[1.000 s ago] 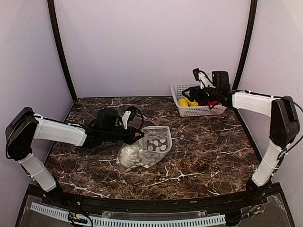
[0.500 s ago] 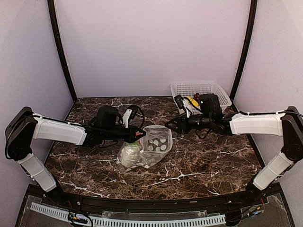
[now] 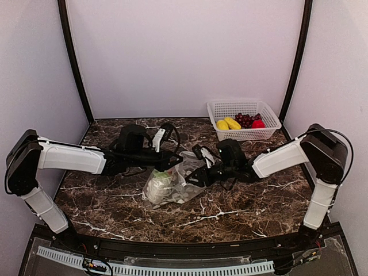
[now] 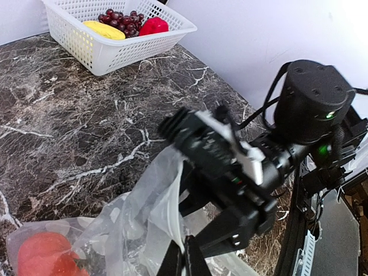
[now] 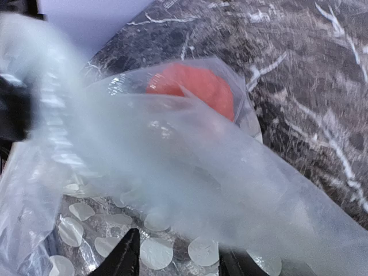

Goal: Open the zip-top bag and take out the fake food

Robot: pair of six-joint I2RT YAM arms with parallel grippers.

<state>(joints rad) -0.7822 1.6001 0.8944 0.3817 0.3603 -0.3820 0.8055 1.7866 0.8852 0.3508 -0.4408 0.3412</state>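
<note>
The clear dotted zip-top bag [image 3: 179, 185] lies mid-table with its mouth lifted toward the right. My left gripper [image 3: 171, 163] is shut on the bag's upper edge, with the fingers pinching the plastic in the left wrist view [image 4: 184, 259]. My right gripper [image 3: 194, 176] is open at the bag's mouth, and its fingertips [image 5: 123, 259] straddle dotted plastic [image 5: 172, 149]. A red-orange piece [image 5: 192, 86] shows through the bag, and also in the left wrist view [image 4: 46, 259]. A white-green cauliflower [image 3: 158, 183] sits in the bag's left end.
A white lattice basket [image 3: 247, 135] stands at the back right and holds a yellow banana [image 3: 231, 123], dark grapes [image 3: 246, 119] and a red piece [image 3: 258, 123]. It also shows in the left wrist view [image 4: 115, 54]. Flat walls enclose the marble table.
My right arm has swung from over the basket to the bag's mouth. My left gripper has kept its hold and raised the bag's edge a little.
</note>
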